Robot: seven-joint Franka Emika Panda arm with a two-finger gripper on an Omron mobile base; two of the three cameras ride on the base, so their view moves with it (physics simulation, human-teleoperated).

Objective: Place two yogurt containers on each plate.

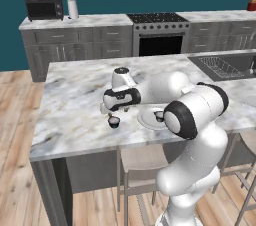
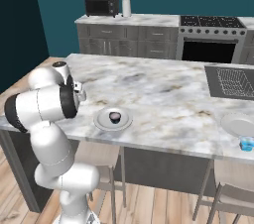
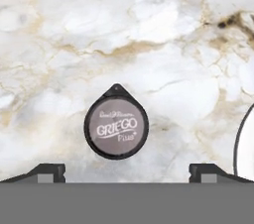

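A dark yogurt container [image 3: 116,128] with a grey lid stands upright on the marble counter, also seen from the left base [image 1: 114,121]. My gripper [image 3: 127,171] hangs directly above it, open, with one finger on each side and nothing held; from the left base the gripper [image 1: 117,112] points down just over the cup. To the cup's right lies a white plate [image 1: 145,119] holding one dark yogurt container [image 1: 159,116], the same plate [image 2: 101,120] and cup [image 2: 115,117] seen from the right. A second plate [image 2: 235,124] lies far right, with a blue yogurt container [image 2: 246,143] on the counter beside it.
The counter's front edge [image 1: 100,149] runs close below the cup and the plate. A sink with a wire rack [image 2: 230,82] is set into the counter at the back right. Stools [image 1: 142,162] stand under the overhang. A stove [image 1: 157,18] and a microwave [image 1: 44,7] line the far wall.
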